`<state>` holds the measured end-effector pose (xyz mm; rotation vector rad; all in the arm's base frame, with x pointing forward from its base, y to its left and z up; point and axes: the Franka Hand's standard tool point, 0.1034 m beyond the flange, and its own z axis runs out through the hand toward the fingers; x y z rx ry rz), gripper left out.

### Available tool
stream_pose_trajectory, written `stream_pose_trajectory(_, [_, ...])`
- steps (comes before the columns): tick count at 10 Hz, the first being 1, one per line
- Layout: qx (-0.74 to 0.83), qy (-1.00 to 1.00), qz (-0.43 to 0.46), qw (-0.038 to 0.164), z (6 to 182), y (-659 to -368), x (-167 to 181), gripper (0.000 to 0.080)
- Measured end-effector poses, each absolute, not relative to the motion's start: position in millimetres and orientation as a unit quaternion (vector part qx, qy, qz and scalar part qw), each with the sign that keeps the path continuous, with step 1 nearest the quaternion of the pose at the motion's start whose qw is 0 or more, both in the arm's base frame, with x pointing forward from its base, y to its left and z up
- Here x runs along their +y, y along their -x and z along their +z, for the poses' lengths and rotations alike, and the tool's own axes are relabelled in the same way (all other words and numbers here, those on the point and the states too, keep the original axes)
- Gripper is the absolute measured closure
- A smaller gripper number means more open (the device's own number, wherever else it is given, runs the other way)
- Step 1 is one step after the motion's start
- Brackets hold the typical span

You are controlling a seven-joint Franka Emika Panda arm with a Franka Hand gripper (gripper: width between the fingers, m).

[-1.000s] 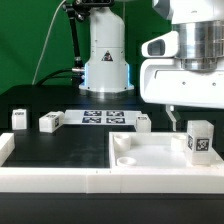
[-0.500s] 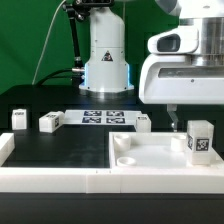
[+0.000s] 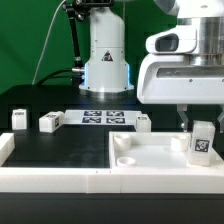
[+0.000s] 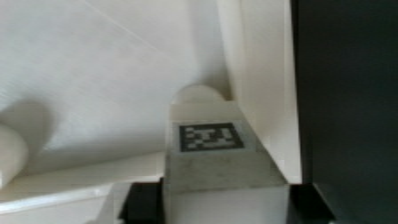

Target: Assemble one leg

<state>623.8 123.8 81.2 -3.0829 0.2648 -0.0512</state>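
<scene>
One leg (image 3: 203, 143), a small white post with a black-and-white tag, stands slightly tilted on the right part of the wide white square panel (image 3: 150, 153). My gripper (image 3: 195, 124) is down over its top, with one finger (image 3: 184, 117) showing just to the exterior view's left of it. In the wrist view the leg (image 4: 214, 150) fills the gap between my two dark fingers (image 4: 151, 203), tag facing the camera, and my gripper (image 4: 226, 205) looks shut on it. Three more legs lie on the black table (image 3: 19, 119), (image 3: 49, 121), (image 3: 143, 122).
The marker board (image 3: 100, 117) lies at the back centre before the robot base (image 3: 106, 62). A white rail (image 3: 50, 181) runs along the front and up the left edge. The panel has round corner recesses (image 3: 124, 157). The black table (image 4: 347, 100) borders the panel edge.
My gripper has closed on the leg. The leg has shifted slightly right and now leans a little.
</scene>
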Motion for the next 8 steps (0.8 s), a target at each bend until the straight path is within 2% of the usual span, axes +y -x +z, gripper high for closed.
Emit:
stream_pose_trajectory(2, [0.123,0.992,-0.018,0.027,81.2,-624.4,122.4,0.0505])
stream_pose_trajectory(8, [0.554,0.83,-0.007,0.058,80.0,-623.4,122.0,0.0505])
